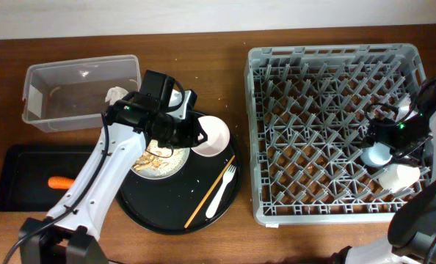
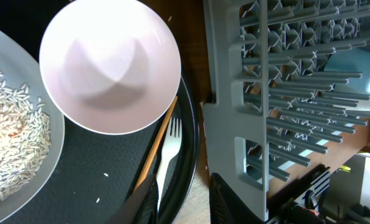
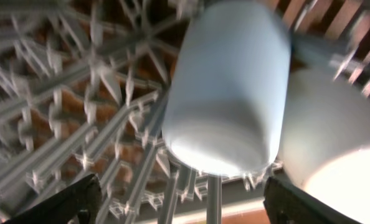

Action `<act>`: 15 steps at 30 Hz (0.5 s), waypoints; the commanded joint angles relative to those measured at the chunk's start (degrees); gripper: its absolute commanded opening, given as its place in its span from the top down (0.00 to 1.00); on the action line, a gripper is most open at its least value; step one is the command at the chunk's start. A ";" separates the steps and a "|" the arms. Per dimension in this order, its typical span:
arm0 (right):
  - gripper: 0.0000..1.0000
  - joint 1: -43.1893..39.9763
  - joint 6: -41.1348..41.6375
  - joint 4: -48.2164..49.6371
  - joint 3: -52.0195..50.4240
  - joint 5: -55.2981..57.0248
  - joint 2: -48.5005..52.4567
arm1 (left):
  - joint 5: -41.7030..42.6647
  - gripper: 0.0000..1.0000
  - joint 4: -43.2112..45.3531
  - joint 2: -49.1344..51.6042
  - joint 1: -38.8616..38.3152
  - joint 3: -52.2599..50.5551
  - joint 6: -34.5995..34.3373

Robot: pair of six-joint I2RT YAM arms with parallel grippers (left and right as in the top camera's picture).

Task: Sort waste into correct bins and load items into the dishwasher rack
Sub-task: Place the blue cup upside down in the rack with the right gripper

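Left arm (image 1: 93,176) hides half the plate (image 1: 158,166); blue cup (image 3: 230,87) is blurred, white cup (image 3: 334,140) cut off at the edge

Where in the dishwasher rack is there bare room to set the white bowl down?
The dishwasher rack is bare from its left wall across the middle pegs, up to the light blue cup. Its right edge is crowded: that cup and the small white cup sit close together there.
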 commanded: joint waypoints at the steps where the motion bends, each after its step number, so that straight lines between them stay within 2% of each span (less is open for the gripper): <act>1: 0.15 -0.15 0.33 2.80 0.85 -0.59 0.24 | -0.28 0.73 0.09 -0.46 0.22 0.46 0.94; 5: 0.15 -0.15 0.24 3.17 0.59 -4.04 1.51 | -0.46 0.73 0.09 -0.46 0.22 0.46 0.94; 12: 0.14 -0.15 0.33 6.51 0.46 -3.78 1.51 | -0.48 0.73 0.09 -0.46 0.22 0.46 0.94; 15: 0.14 -0.15 0.24 -1.73 2.99 -4.72 0.35 | -0.50 0.73 0.09 -0.46 0.24 0.46 0.94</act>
